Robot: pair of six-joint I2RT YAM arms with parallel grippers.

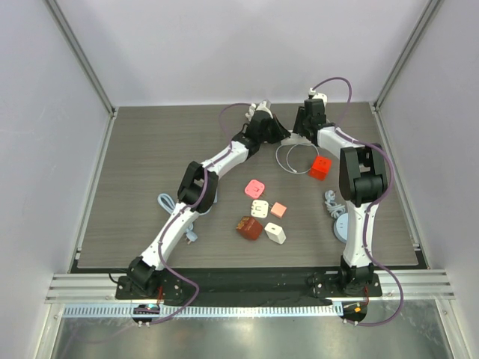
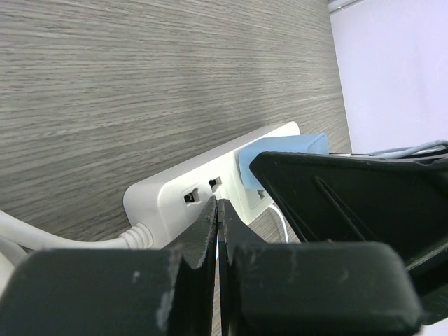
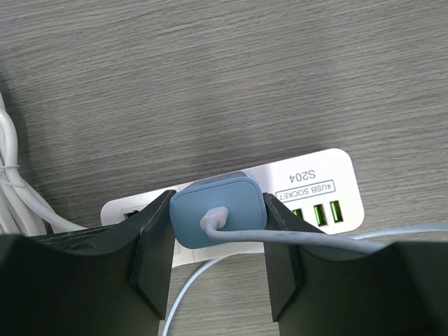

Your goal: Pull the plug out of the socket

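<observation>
A white power strip (image 3: pixel 329 187) with green USB ports lies on the grey wood table at the back; it also shows in the left wrist view (image 2: pixel 168 192) and the top view (image 1: pixel 298 140). A light-blue plug (image 3: pixel 219 210) with a pale cable stands in the strip's socket; its side also shows in the left wrist view (image 2: pixel 280 149). My right gripper (image 3: pixel 220 213) (image 1: pixel 305 129) is shut on the blue plug, one finger against each side. My left gripper (image 2: pixel 218 204) (image 1: pixel 282 135) is shut and empty, its tips against the strip's cable end.
Mid-table lie a red cube (image 1: pixel 320 167), a pink adapter (image 1: pixel 255 188), a white adapter (image 1: pixel 260 209), a peach one (image 1: pixel 278 210), a dark red one (image 1: pixel 249 227) and another white one (image 1: pixel 275 234). Coiled cables lie at left (image 1: pixel 166 202) and right (image 1: pixel 333 200). The blue plug's pale cable (image 1: pixel 288 158) loops in front of the strip.
</observation>
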